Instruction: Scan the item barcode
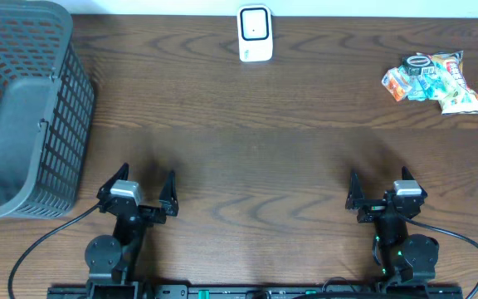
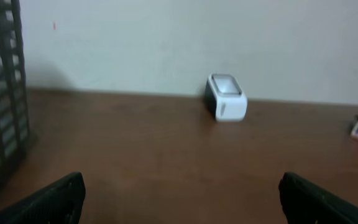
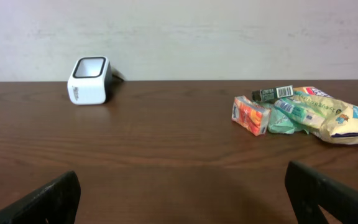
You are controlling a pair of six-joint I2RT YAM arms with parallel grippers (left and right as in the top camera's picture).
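right hand open, snack pile well apart

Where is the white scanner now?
Overhead view: the scanner stands at the far edge, near the middle, between the grey basket on the left and the snack packets on the right.

Mock shop checkout, prob. lab rig: scanner at tabletop far edge, basket at left edge, snack pkts nr far-right corner.

Worktop: basket far left; scanner centre, at rear edge; packets rear right, apparently 4, heaped touching, well apart from scanner.
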